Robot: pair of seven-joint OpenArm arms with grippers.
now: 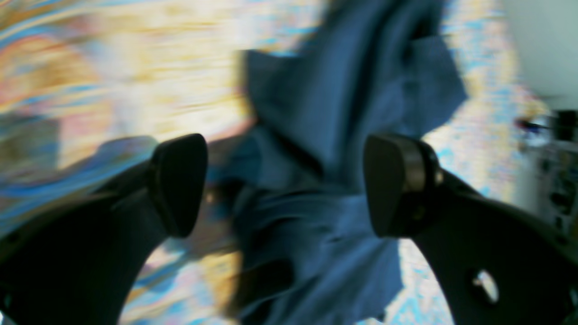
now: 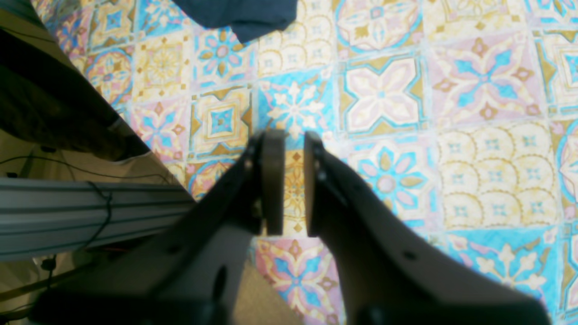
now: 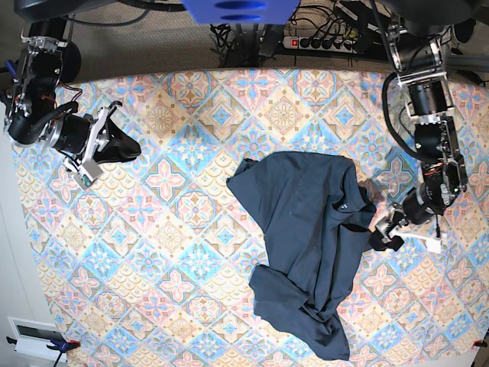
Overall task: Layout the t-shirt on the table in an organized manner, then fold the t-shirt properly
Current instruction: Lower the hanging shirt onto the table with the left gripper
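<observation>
1. Left claw (image 1: 285, 186): black; jaws spread wide, nothing pinched.
2. T-shirt (image 3: 302, 218): dark navy, rumpled; lay beneath and beside the left claw, reaching across towards the right claw but well apart from it.
3. Right claw (image 2: 294, 183): black; fingers a narrow gap apart, only patterned cloth visible between them.
4. Table (image 3: 176, 260): clad in floral diamond tiles of blue, pink and cream; spread below both claws.

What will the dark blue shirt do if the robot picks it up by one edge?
The t-shirt would probably droop and hang floppy, since it lies in soft folds. It may bunch up, because its side near the left gripper is crumpled. It likely won't break, as it looks like cloth.
</observation>
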